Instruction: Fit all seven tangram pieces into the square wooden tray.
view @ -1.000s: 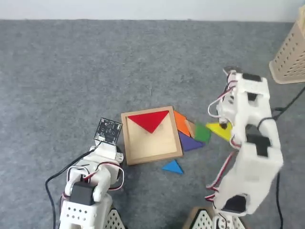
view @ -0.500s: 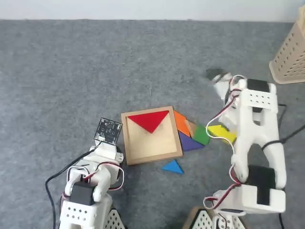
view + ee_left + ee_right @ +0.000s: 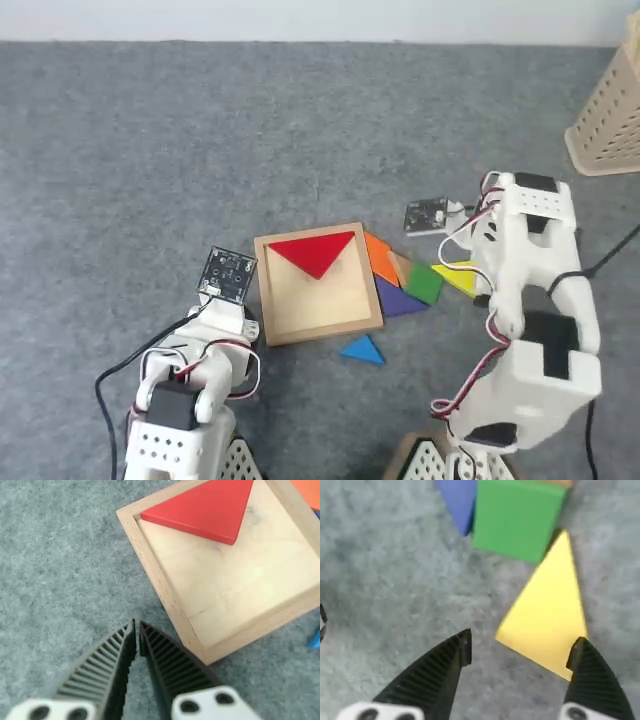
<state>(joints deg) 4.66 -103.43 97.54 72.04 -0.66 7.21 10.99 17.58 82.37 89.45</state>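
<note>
so, step in hand: by the layout, gripping the yellow triangle (image 3: 547, 622) to carry it to the square wooden tray (image 3: 322, 300).
right gripper (image 3: 521, 639): released, jaws spread wide on either side of the yellow triangle's broad end, so a squeeze would catch two of its edges; nothing is clamped yet.
why so wide: the triangle lies flat on the grey carpet (image 3: 150, 150) and its broad end needs most of the opening; its narrow tip points at the green square (image 3: 517, 520), touching it or nearly so.
left gripper (image 3: 136, 626): clenched on nothing, tips low over the carpet just beside the tray's outer rim; it seems parked clear of the other arm's path, perhaps ready to steady the tray.
tray: sits between the two arms with only the red triangle (image 3: 315, 252) inside, long side along the rim farthest from the arms, which leaves the rest of the floor bare for the other six.
waiting cluster: orange piece (image 3: 380, 258), tan piece (image 3: 401, 268), violet triangle (image 3: 397, 298) and green square crowd the tray's side nearest the right arm, so each is a short carry.
blue triangle (image 3: 363, 350): alone on the carpet, just off the tray's near corner.
risk: closing may nudge the green square, or tip the flat piece rather than lift it.
</note>
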